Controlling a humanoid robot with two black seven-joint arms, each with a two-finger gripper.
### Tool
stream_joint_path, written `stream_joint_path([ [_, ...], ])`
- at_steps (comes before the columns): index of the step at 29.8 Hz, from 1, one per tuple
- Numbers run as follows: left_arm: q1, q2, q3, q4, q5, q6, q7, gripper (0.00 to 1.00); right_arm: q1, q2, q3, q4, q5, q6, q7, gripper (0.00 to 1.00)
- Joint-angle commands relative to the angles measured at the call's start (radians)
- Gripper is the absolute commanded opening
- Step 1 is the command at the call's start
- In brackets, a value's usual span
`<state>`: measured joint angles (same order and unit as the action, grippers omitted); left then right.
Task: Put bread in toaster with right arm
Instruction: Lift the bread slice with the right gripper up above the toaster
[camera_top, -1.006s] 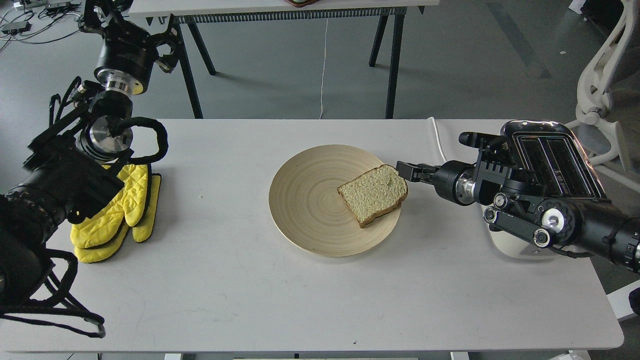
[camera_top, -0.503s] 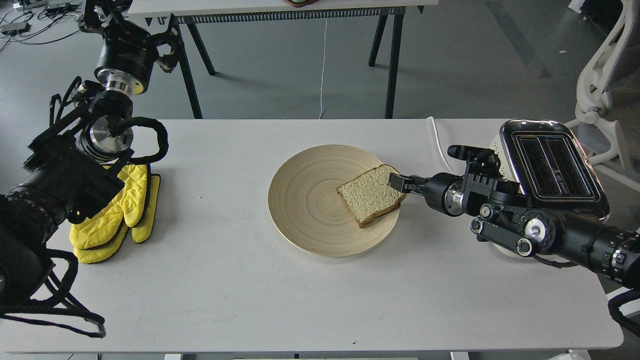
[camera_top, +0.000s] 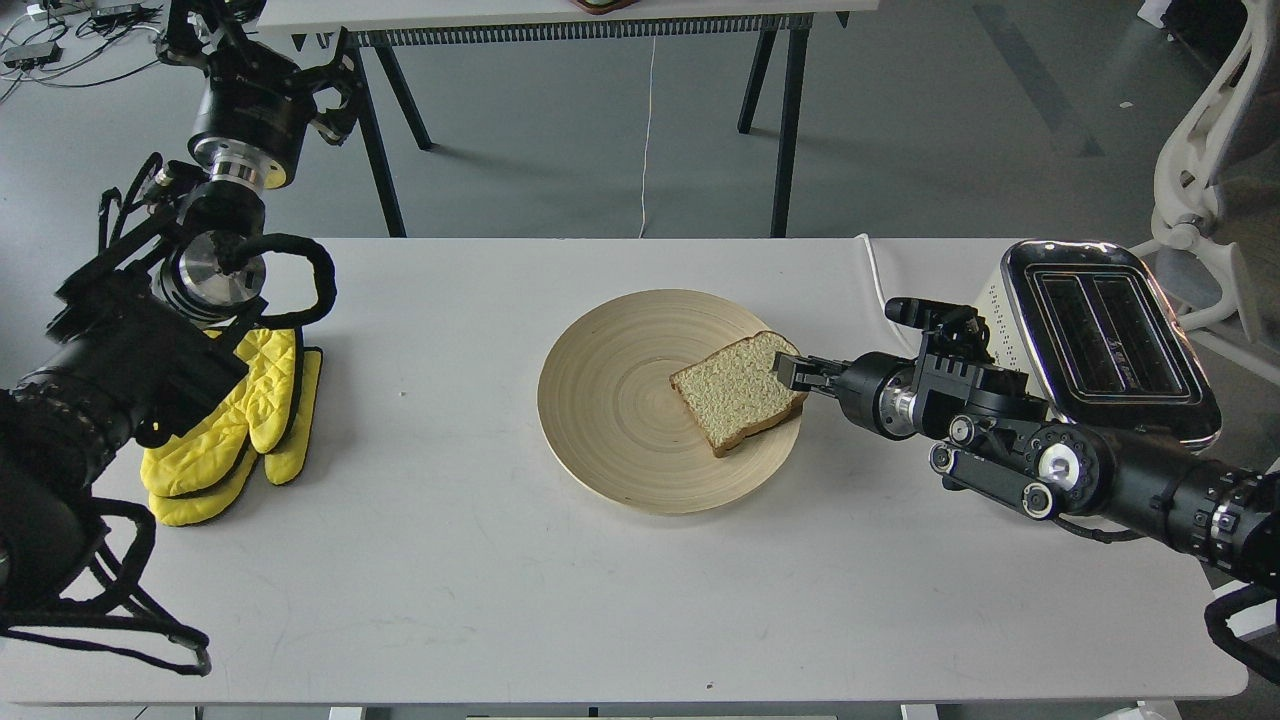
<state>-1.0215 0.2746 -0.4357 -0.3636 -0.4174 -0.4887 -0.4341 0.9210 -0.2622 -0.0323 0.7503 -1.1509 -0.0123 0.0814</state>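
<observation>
The bread (camera_top: 735, 389) lies flat on the right side of a round wooden plate (camera_top: 610, 400) in the middle of the table. My right gripper (camera_top: 789, 371) reaches in from the right and its fingertips are at the slice's right crust, one above and one below the edge. I cannot tell whether they are clamped on it. The cream toaster (camera_top: 1105, 335) with its chrome top and two empty slots stands at the right, just behind my right arm. My left gripper (camera_top: 335, 95) is raised at the far left, dark and hard to read.
Yellow oven mitts (camera_top: 240, 425) lie at the table's left under my left arm. The toaster's white cord (camera_top: 875, 275) runs off the back edge. A second table's legs (camera_top: 785, 120) stand behind, and a white chair (camera_top: 1205, 170) is at the right.
My right gripper moved down and slightly left from above the bread's right edge onto it. The slice shifted a little left. The left arm stayed still.
</observation>
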Motion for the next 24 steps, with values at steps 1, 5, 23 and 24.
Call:
stream_joint_path([
  [1, 0.0, 0.0, 0.0, 0.0, 0.0, 0.0, 0.0, 1.0, -0.001, -0.002, -0.003, -0.003, 0.0, 0.0, 0.0, 0.24],
  [5, 0.0, 0.0, 0.0, 0.0, 0.0, 0.0, 0.0, 1.0, -0.001, 0.0, -0.003, -0.017, 0.0, 0.0, 0.0, 0.1],
  [23, 0.0, -0.002, 0.0, 0.0, 0.0, 0.0, 0.0, 1.0, 0.077, -0.126, 0.063, 0.115, 0.008, 0.009, -0.017, 0.0],
  [24, 0.0, -0.002, 0.0, 0.0, 0.0, 0.0, 0.0, 1.0, 0.094, -0.153, 0.066, 0.142, 0.011, 0.011, -0.025, 0.0],
])
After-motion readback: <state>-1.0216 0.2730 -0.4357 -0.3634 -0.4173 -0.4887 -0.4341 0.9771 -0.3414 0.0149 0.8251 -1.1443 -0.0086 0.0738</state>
